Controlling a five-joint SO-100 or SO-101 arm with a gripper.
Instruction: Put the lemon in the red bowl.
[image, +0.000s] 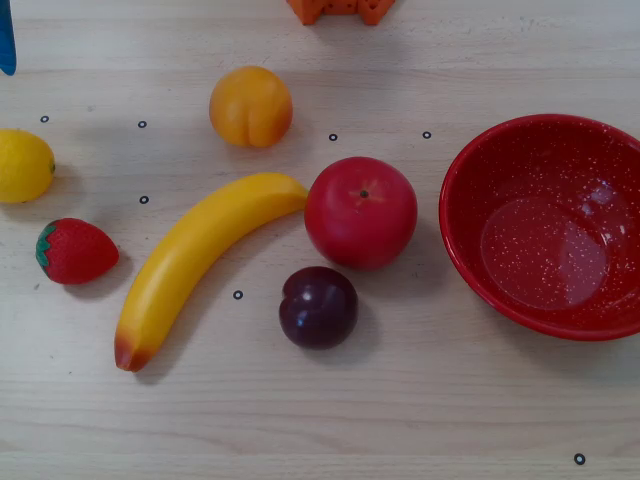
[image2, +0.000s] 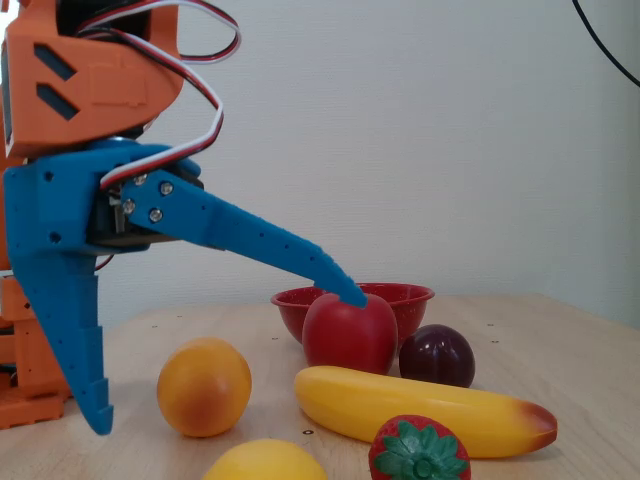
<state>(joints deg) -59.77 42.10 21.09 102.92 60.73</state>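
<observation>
In the overhead view, one lemon (image: 24, 165) lies at the left edge of the table (image: 400, 420), above one strawberry (image: 75, 251) and well apart from the one red bowl (image: 470, 260) at the right. Between them lie one banana (image: 195, 262), one peach (image: 250, 106), one apple (image: 361, 212) and one plum (image: 318, 307).

In the fixed view, the blue gripper (image2: 228, 362) hangs with its jaws spread wide above the peach (image2: 204, 387); the lemon (image2: 262, 461) sits at the bottom edge.
</observation>
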